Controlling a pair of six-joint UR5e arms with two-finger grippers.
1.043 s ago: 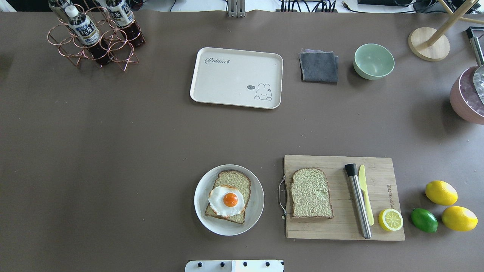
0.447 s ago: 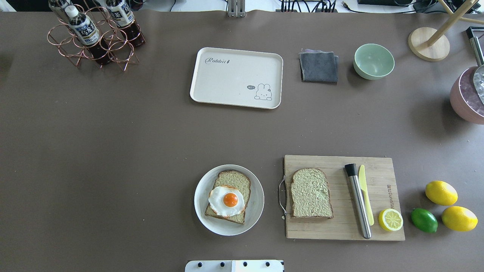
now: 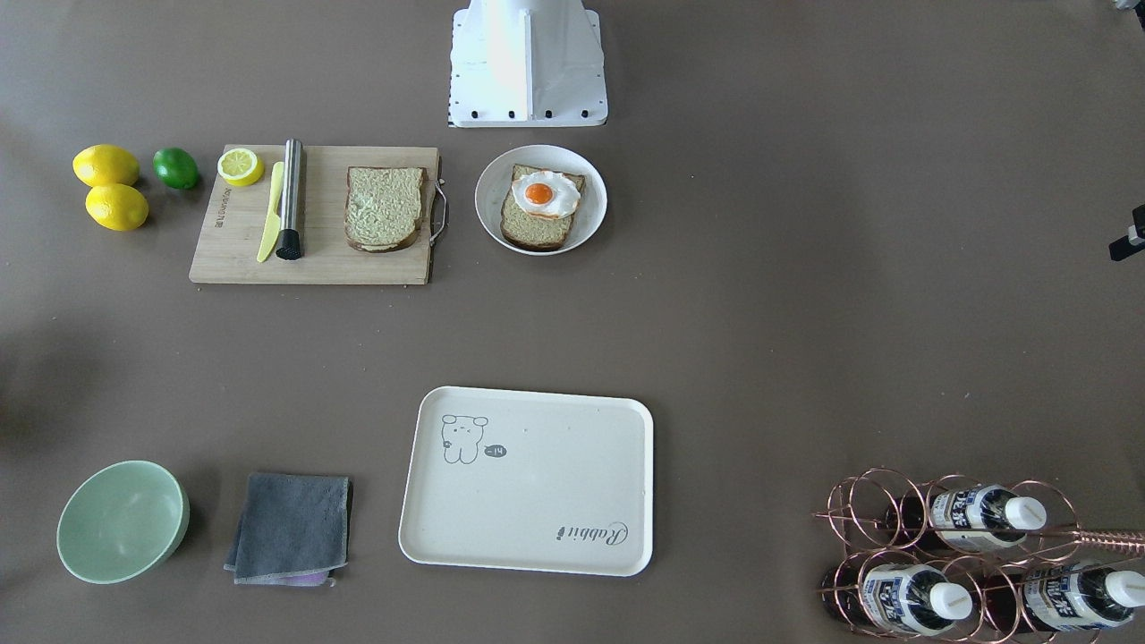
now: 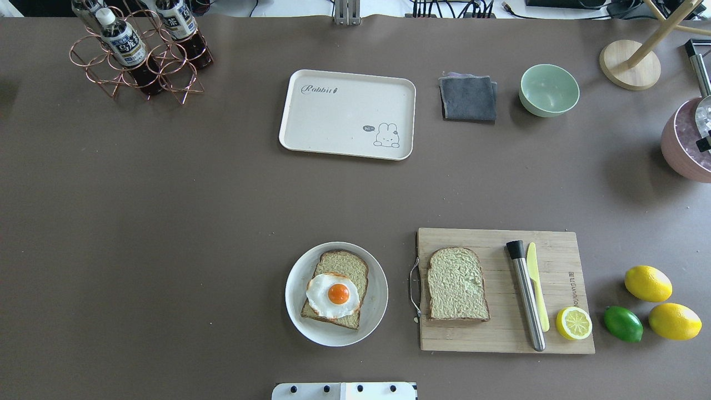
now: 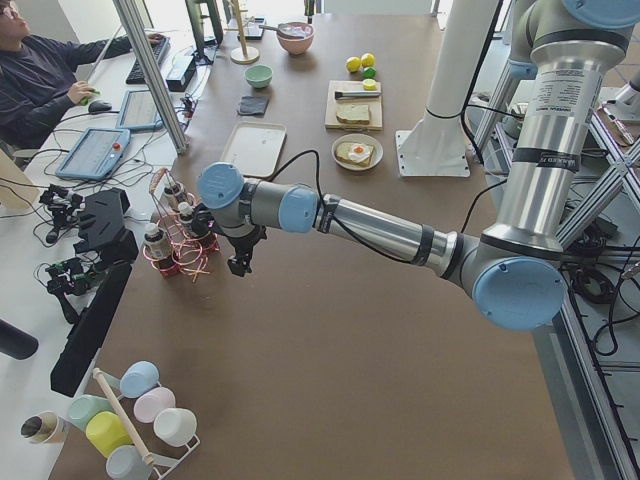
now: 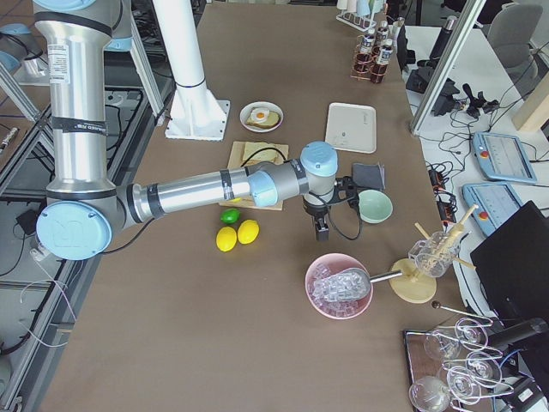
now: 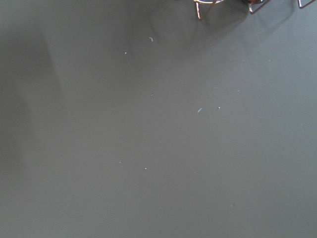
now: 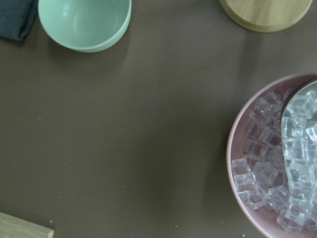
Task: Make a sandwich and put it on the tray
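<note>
You cannot tell how far either end effector is open: each shows clearly only in a side view, and neither is seen holding or touching anything. The left end effector (image 5: 238,265) hangs over bare table just beside the copper bottle rack (image 5: 178,240), at the table's left end. The right end effector (image 6: 319,232) hangs above the table between the green bowl (image 6: 375,206) and the pink bowl of ice (image 6: 339,287).

Your sandwich is not yet put together. One bread slice (image 4: 347,264) lies on the round white plate (image 4: 294,311) with the fried egg (image 4: 332,294) on top. The second bread slice (image 4: 456,284) lies flat on the wooden cutting board (image 4: 500,333), right of the plate. Both are well apart from either end effector. The tray (image 4: 339,119) sits at the far side of the table, well apart from both slices.
</note>
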